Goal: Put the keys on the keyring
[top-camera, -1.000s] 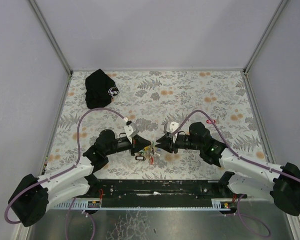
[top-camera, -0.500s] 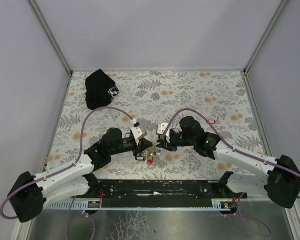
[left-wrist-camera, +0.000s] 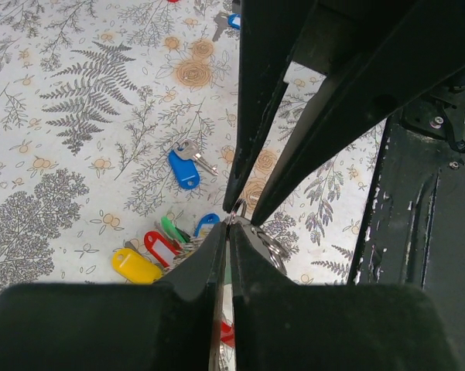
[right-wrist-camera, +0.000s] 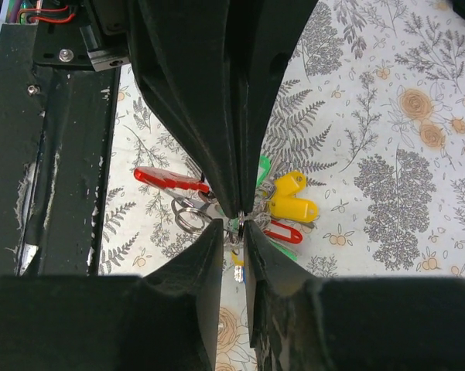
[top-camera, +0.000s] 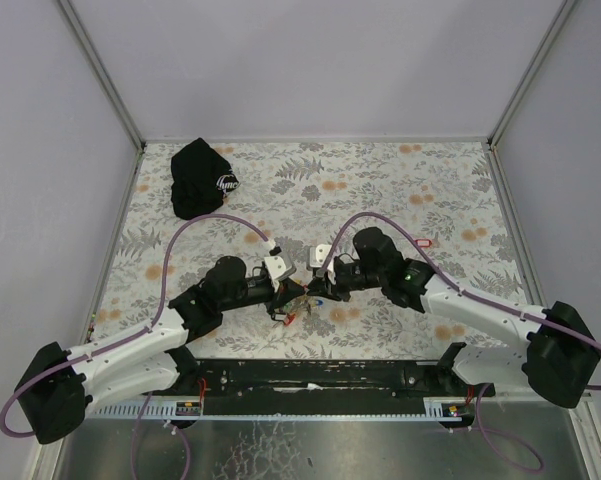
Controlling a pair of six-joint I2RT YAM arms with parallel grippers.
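Keyring (right-wrist-camera: 187,217) sits at the tips of the left fingers (left-wrist-camera: 195,272), shut on its wire, facing right fingers (right-wrist-camera: 207,267) nearly closed, grip unclear; a sideways tug could slip the thin wire free or snag the keys (right-wrist-camera: 292,202) clustered just beside.

Probably a robot lab test cell, not anyone's home: plain grey panels (top-camera: 330,60) and metal posts (top-camera: 100,75) box in the floral cloth (top-camera: 380,190), with a left arm (top-camera: 130,355) and right arm (top-camera: 480,315) bolted to a black rail (top-camera: 320,375) at its near edge.
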